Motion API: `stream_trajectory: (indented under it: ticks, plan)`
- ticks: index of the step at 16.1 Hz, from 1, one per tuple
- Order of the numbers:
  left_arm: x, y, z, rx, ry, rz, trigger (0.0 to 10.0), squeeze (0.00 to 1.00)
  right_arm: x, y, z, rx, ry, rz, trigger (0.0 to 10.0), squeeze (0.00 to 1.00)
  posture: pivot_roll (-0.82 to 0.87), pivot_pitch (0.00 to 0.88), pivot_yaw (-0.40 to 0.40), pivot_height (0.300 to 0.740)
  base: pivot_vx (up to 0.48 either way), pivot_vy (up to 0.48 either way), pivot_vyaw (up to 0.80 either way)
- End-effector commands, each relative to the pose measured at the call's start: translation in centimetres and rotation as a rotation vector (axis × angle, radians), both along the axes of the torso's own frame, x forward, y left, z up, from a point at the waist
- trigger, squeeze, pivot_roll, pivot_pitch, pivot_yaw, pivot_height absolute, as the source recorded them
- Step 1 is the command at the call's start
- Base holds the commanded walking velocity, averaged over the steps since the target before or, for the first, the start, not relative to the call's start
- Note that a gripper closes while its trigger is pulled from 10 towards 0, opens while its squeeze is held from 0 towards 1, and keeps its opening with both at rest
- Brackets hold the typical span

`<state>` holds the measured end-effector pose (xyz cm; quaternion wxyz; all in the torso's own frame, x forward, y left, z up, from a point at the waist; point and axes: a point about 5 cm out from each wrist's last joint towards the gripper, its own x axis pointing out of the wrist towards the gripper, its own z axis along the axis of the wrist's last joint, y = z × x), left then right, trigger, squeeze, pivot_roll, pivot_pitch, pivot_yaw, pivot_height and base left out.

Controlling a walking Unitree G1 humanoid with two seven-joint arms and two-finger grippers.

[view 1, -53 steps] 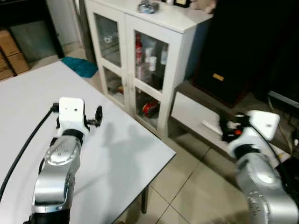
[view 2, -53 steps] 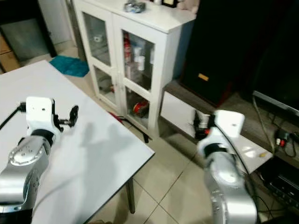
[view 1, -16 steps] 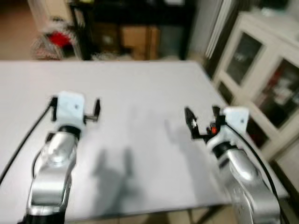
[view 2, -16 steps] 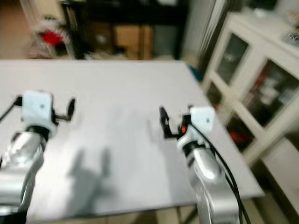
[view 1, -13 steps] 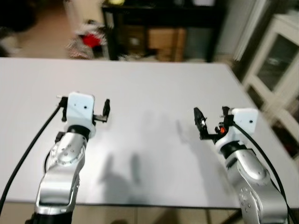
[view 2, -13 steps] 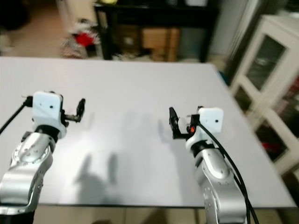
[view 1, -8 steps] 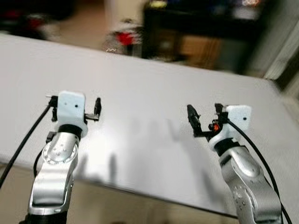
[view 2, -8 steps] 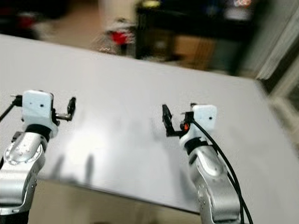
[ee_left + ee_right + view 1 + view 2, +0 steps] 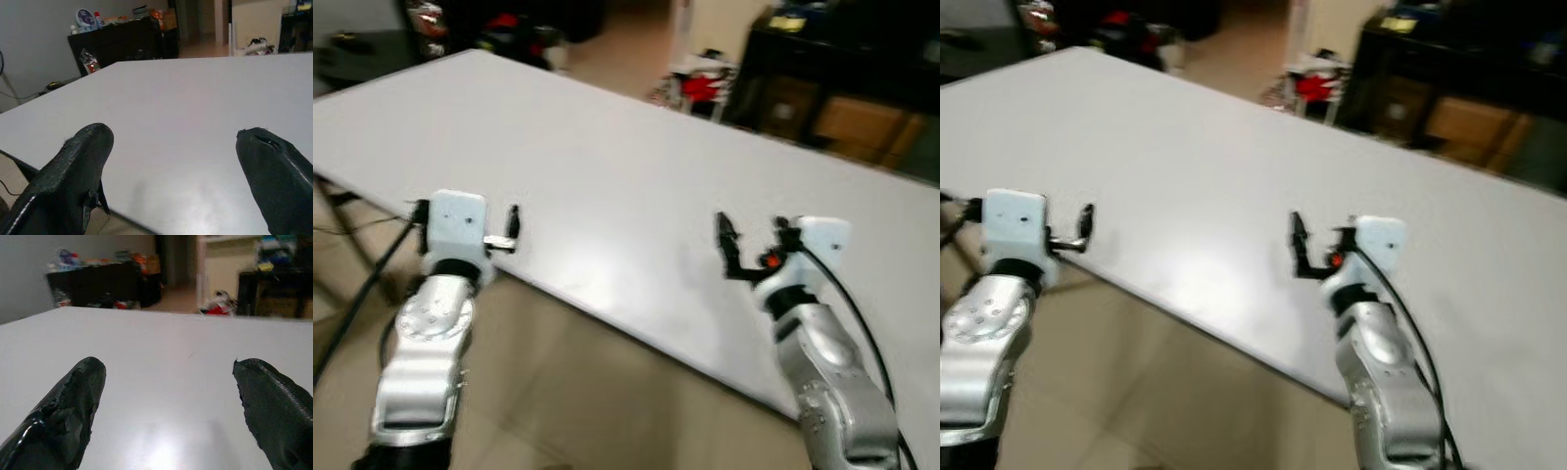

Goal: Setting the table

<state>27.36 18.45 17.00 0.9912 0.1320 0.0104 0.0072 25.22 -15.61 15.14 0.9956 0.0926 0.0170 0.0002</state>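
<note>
A large bare white table (image 9: 607,166) runs slantwise across the eye views, with nothing lying on it. My left gripper (image 9: 466,213) is held over the table's near edge, open, with nothing between its black fingers (image 9: 73,171). My right gripper (image 9: 753,235) hovers over the tabletop further right, also open and holding nothing. Both wrist views look along the wide-apart fingertips (image 9: 73,396) over the plain white tabletop (image 9: 161,352).
Beige tiled floor (image 9: 568,392) lies below the table's near edge (image 9: 607,328). Behind the table stand a dark shelf unit (image 9: 832,49) with cardboard boxes (image 9: 847,117), a dark sideboard (image 9: 122,41) with small items, and a red and white bundle (image 9: 705,83) on the floor.
The whole view has swung to the left: the white glass cabinet has gone out of frame and more of the table has come in. Both grippers stay open as before.
</note>
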Motion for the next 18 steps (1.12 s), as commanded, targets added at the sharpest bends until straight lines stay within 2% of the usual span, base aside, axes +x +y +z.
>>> stream_trajectory:
  ticks: [1, 3, 5, 6, 8, 11, 18]
  plan:
    - [0.3, 0.1, 0.5, 0.009, -0.012, -0.008, 10.0, 0.0, 0.0, -0.5, -0.2, 0.014, 0.016, -0.036, 10.0, 0.0, 0.03, 0.0, -0.014, 0.74, 0.0, 0.304, 0.0]
    - [0.5, -0.1, 0.4, 0.01, -0.006, -0.022, 10.0, 0.0, -0.2, -1.1, -0.2, -0.023, 0.013, -0.073, 10.0, 0.0, 0.02, 0.0, 0.0, 0.74, 0.0, 0.304, 0.0]
    - [0.8, -0.2, 0.3, 0.0, 0.0, -0.026, 10.0, 0.0, -0.3, -1.6, -0.2, -0.134, 0.014, -0.105, 10.0, 0.0, 0.0, 0.0, 0.008, 0.74, 0.0, 0.302, 0.0]
    - [0.8, -0.4, 0.2, -0.002, 0.003, -0.031, 10.0, 0.0, -0.3, -1.8, 0.0, -0.113, -0.003, -0.122, 10.0, 0.0, -0.01, 0.0, 0.014, 0.74, 0.0, 0.3, 0.0]
    - [0.8, -0.5, 0.2, -0.001, 0.007, -0.037, 10.0, 0.0, -0.1, -2.0, 0.5, -0.133, -0.046, -0.165, 10.0, 0.0, -0.01, 0.0, 0.015, 0.74, 0.0, 0.306, 0.0]
    - [0.9, -0.4, 0.3, 0.001, 0.004, -0.034, 10.0, 0.0, -0.4, -1.0, 0.3, -0.035, -0.043, -0.054, 10.0, 0.0, 0.01, 0.0, 0.005, 0.74, 0.0, 0.304, 0.0]
    - [0.9, -0.2, 0.4, 0.001, -0.004, -0.023, 10.0, 0.0, 0.0, 0.2, 0.5, -0.051, -0.059, 0.031, 10.0, 0.0, 0.02, 0.0, -0.003, 0.74, 0.0, 0.304, 0.0]
